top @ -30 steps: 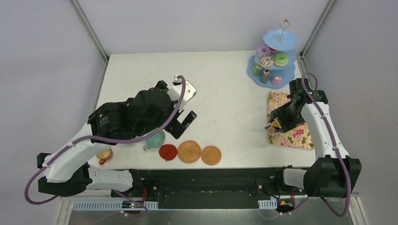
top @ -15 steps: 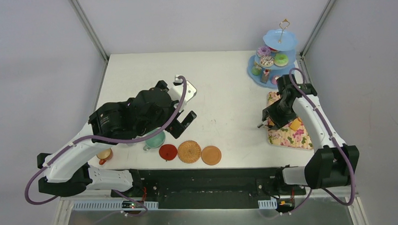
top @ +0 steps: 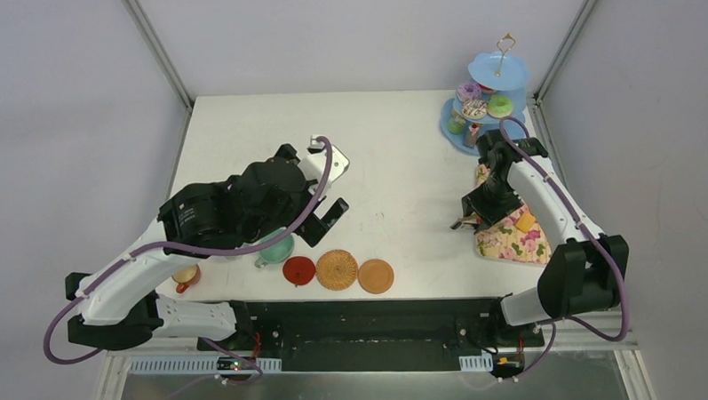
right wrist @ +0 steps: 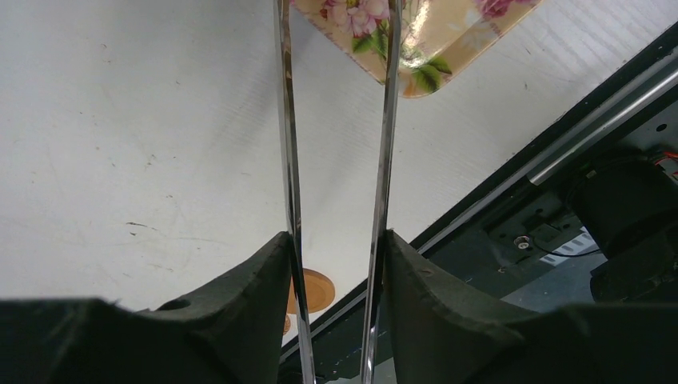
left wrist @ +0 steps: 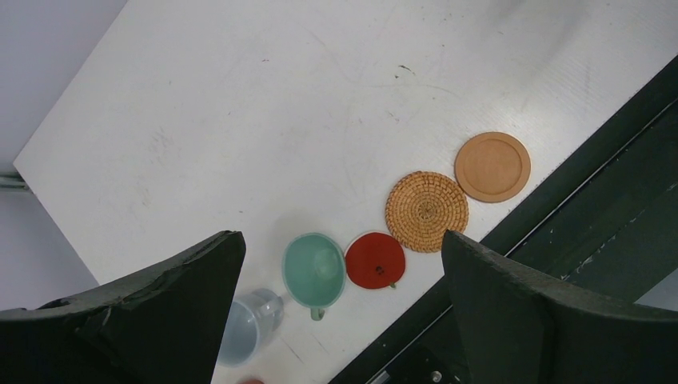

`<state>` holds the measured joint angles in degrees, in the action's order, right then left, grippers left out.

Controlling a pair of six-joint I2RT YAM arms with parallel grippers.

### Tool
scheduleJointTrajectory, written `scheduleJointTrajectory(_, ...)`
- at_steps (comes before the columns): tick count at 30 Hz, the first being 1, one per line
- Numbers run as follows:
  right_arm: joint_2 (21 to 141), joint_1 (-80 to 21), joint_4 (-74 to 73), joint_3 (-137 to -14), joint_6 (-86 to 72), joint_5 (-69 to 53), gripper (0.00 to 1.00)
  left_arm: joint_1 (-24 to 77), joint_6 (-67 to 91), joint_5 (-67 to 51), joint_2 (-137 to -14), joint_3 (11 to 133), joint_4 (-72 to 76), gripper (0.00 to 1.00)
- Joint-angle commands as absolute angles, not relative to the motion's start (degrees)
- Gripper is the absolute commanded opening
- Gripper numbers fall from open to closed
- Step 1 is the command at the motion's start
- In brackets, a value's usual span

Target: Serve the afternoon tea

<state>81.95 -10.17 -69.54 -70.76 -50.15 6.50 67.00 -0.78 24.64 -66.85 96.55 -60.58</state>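
Note:
My left gripper (left wrist: 340, 240) hangs open high above the near-left table, nothing between its fingers. Below it stand the mint green cup (left wrist: 313, 269) and the grey-blue cup (left wrist: 249, 324), and an orange cup (top: 186, 276) sits further left. Three coasters lie in a row: red (left wrist: 375, 260), woven (left wrist: 426, 211), tan (left wrist: 492, 166). My right gripper (right wrist: 334, 240) is shut on the metal tongs (right wrist: 285, 120), whose arms stand apart, over the left edge of the floral tray (top: 512, 234). A yellow biscuit (top: 525, 221) lies on that tray. The light-blue stand (top: 485, 98) with donuts is at the far right.
The table's near edge and a dark rail (top: 372, 319) run just below the coasters. Metal frame posts (top: 159, 51) rise at the back corners. The stand sits close behind my right arm's wrist.
My right arm shifted a little left with the tongs, staying over the tray's left edge. The tongs' arms closed in slightly. The left arm stayed still.

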Motion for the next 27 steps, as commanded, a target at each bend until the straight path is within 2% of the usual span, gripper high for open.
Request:
scheduleJointTrajectory(1, 82.9, -10.8, -73.1, -73.3, -51.5, 7.4, 0.45, 66.6, -1.6, 26.8, -65.1, 96.1, -59.7, 1.0)
scheduleJointTrajectory(14, 81.3, -10.8, -73.6, -75.4, -51.5, 9.1, 0.33, 66.6, -2.1, 27.0, -65.3, 96.5, -59.7, 1.0)
scheduleJointTrajectory(21, 76.0, -10.4, -73.2, -77.2, -46.8, 11.7, 0.31, 66.6, -2.1, 26.5, -65.9, 96.9, -59.6, 1.0)
scheduleJointTrajectory(27, 74.7, -9.4, -69.7, -88.9, -36.1, 14.7, 0.31, 66.6, -2.0, 25.7, -66.6, 97.4, -59.6, 1.0)
